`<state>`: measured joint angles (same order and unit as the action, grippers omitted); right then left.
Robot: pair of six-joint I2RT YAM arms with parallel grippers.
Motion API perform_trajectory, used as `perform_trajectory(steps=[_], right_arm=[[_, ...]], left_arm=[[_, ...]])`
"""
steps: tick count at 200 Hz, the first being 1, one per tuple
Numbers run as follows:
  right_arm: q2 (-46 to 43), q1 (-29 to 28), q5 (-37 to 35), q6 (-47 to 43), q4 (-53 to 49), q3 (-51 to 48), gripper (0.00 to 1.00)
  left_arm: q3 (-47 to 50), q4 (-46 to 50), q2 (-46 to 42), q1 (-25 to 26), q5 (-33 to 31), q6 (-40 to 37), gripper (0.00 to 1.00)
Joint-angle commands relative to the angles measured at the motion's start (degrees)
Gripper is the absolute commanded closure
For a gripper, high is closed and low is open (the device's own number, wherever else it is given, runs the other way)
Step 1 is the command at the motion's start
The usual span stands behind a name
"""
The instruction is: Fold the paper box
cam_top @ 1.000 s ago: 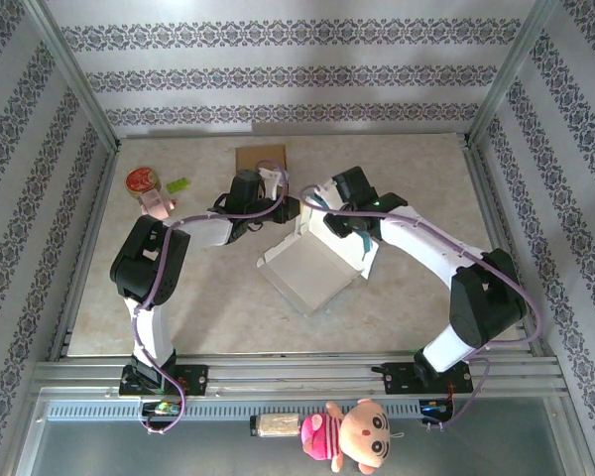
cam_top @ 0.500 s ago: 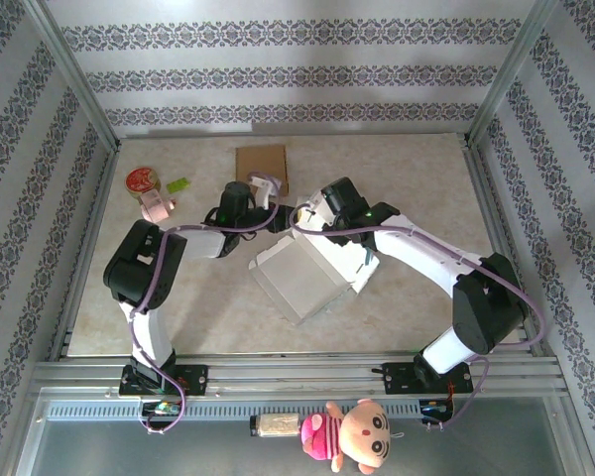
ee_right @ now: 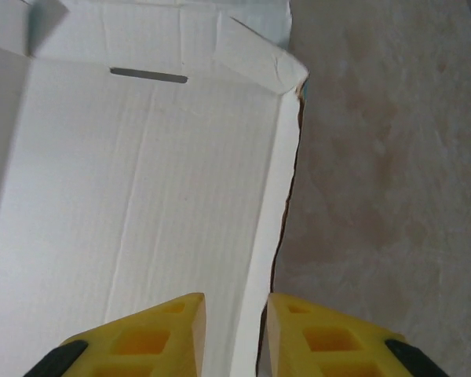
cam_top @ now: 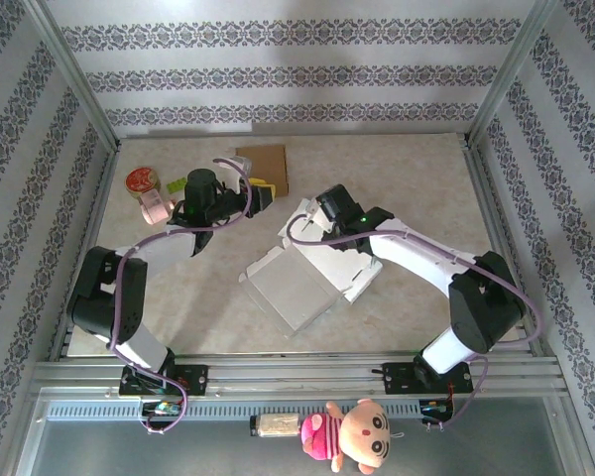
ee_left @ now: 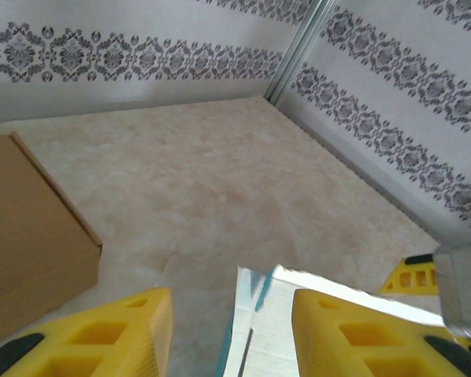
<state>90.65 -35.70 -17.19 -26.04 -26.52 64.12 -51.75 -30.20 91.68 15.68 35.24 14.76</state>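
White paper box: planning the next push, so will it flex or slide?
Probably flexes: the paper box is thin creased sheet with loose flaps. Likely light, so it may slide on the smooth table.

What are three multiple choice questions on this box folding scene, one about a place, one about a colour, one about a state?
1. Where does the brown cardboard lie relative to the paper box?
A) on its near side
B) on its far side
C) on top of it

2. What colour are the left fingers?
A) blue
B) red
C) yellow

3. How is the paper box?
A) closed up
B) lying open, white inside showing
C) crushed into a ball

Answers: 1 B, the top view has the cardboard farther back; 2 C, the left wrist view shows them yellow; 3 B, the right wrist view looks onto its bare inside.
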Motion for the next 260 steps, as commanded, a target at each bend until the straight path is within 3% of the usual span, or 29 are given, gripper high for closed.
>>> perform_trajectory(steps=[1,13,39,50,68,88,102,139,162,214,260], right_arm=[[1.68,0.28,-1.44,-1.99,-0.47,0.95,0.8],[2.69,0.34,-2.27,-2.74,-0.63,1.65,1.0],[4.56,0.42,-5.21,-4.69,-1.18,2.73,1.0],[5.44,1.75,-3.07,-3.69,-3.66,3.91,0.87],[8.58,6.86,7.43,4.77,-13.52,9.39,0.65],[14.83,13.84,20.8,14.27,-23.72,16.85,0.49],[17.56,16.32,25.99,16.81,-24.89,18.22,0.44],[22.16,18.19,27.81,18.51,-23.88,20.88,0.4],[25.39,18.06,26.46,17.45,-24.53,23.42,0.47],[25.99,16.42,20.19,13.92,-23.56,23.66,0.84],[14.66,9.25,1.45,1.19,-15.71,18.72,0.98]], left_arm=[[-0.77,6.96,-1.38,0.13,-2.55,-4.16,0.57],[-0.4,6.42,-1.33,0.11,-2.69,-3.63,0.57],[0.15,6.22,-1.03,0.07,-3.03,-1.91,0.57],[-0.63,8.56,-1.19,0.09,-3.32,-1.66,0.57],[-2.14,13.68,-1.58,0.2,-3.88,-1.76,0.57],[-4.43,20.48,-2.36,0.46,-3.99,-2.29,0.57],[-5.33,24.29,-3.05,0.67,-3.61,-2.66,0.57],[-6.32,31.1,-5.01,1.25,-1.03,-4.11,0.56],[-5.06,31.38,-6.42,1.31,-0.84,-3.87,0.54],[-5.03,31.95,-6.69,1.38,-1.66,-3.65,0.51],[-7.51,34.01,-6.13,1.37,-4.57,-2.37,0.49]])
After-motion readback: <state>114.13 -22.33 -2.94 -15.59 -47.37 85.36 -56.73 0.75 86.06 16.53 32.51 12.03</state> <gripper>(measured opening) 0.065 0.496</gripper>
